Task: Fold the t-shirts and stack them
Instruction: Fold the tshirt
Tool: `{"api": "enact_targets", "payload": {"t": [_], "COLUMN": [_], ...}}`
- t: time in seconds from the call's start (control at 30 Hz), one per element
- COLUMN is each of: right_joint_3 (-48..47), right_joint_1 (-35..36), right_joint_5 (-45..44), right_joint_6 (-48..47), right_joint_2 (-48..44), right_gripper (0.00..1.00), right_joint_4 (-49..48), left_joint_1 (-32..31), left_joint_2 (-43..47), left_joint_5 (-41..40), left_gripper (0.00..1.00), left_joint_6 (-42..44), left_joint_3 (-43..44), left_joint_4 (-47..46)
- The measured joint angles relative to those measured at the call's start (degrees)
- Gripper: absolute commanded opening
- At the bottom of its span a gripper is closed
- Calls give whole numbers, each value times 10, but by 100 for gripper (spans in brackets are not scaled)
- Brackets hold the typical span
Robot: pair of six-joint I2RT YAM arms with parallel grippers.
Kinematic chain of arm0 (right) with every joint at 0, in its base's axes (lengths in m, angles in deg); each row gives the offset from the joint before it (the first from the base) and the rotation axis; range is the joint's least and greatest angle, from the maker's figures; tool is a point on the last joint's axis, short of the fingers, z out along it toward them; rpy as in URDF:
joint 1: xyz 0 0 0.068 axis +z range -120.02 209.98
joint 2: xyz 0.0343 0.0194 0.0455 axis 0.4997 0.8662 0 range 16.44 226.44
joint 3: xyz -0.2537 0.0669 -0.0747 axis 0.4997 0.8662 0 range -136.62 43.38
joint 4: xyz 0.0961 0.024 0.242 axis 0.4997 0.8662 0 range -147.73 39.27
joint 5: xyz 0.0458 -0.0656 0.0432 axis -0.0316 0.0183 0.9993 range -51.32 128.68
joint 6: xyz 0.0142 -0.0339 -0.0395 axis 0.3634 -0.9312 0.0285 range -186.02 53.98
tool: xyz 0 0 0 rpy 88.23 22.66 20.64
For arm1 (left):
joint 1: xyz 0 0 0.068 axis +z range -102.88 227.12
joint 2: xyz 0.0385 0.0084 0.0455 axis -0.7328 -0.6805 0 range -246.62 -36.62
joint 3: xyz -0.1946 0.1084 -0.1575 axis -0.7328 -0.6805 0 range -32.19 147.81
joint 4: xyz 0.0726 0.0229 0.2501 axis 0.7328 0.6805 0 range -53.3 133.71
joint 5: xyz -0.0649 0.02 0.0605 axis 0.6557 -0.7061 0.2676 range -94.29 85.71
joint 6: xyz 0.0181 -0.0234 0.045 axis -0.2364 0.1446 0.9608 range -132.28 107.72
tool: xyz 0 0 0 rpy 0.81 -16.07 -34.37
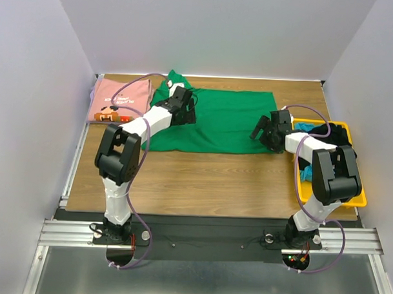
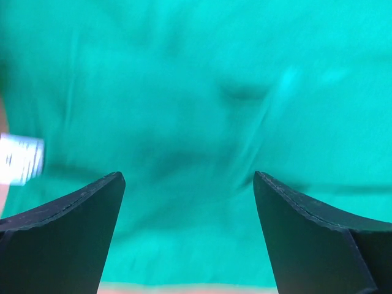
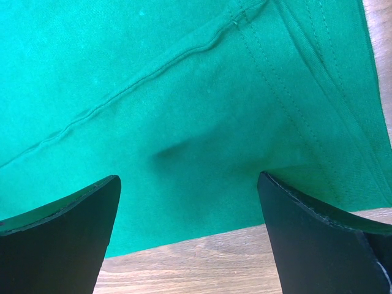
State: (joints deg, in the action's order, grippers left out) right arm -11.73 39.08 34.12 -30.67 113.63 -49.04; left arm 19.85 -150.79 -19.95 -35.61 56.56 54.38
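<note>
While the green t-shirt [image 1: 217, 122] lies flat under me, long axis running from my left gripper [image 2: 190, 177] across to my right gripper [image 3: 190, 180], its white label [image 2: 21, 159] at the left end blurs unreadably. Both grippers stand wide, empty. Further left of my left gripper lies the folded pink t-shirt [image 1: 120, 99], lettering illegible.

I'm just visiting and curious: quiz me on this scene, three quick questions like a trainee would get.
1. True or false: the green t-shirt lies spread on the table, outside the yellow tray.
2. Where is the pink t-shirt? A far left corner, B near right corner, C in the tray.
3. Fill in: the left gripper and right gripper both stand ____ above green cloth.
Key: 1 true; 2 A; 3 open.
</note>
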Motion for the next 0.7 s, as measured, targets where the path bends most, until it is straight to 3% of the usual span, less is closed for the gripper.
{"api": "enact_targets", "payload": {"t": [0.23, 0.4, 0.53, 0.7], "right_joint_3": [30, 74, 136, 231], "right_joint_1": [0, 0, 0, 1], "right_joint_5": [0, 1, 7, 22], "right_joint_6": [0, 7, 27, 56], "right_joint_2": [-17, -45, -101, -209], "right_gripper": [100, 100, 100, 100], "right_joint_4": [-23, -57, -70, -66], "left_joint_1": [17, 32, 33, 27], "left_joint_2": [71, 96, 145, 273], "left_joint_5": [8, 6, 16, 30], "left_gripper": [98, 98, 98, 98], "left_joint_6": [-52, -79, -115, -181], "left_joint_3": [-192, -255, -324, -458], "left_joint_4": [-63, -117, -156, -149]}}
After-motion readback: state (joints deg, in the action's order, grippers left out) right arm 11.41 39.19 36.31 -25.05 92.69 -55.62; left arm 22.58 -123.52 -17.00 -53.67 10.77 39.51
